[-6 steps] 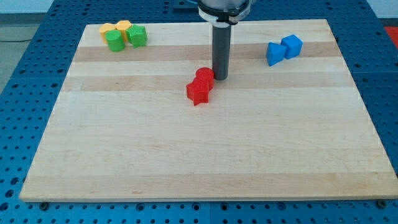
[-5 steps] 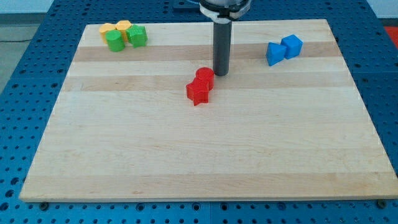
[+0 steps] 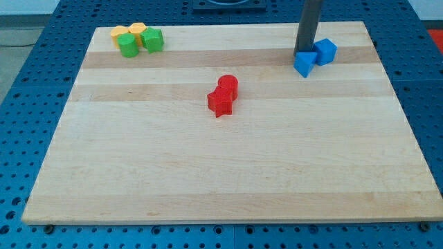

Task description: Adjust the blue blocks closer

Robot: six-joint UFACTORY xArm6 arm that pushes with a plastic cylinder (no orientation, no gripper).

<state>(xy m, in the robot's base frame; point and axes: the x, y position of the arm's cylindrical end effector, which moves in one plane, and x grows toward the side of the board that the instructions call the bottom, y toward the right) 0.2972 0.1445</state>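
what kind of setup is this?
Likely a robotics lab bench: a wooden board on a blue perforated table, small coloured blocks, and my tip by the blue blocks.

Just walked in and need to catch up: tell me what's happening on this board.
My tip is at the view's top right, right behind the two blue blocks, touching or nearly touching the left blue block. The right blue block sits against it, slightly higher in the view. The job is nudging these two closer together. The two red blocks lie mid-board, and the green and yellow blocks cluster at the top left.
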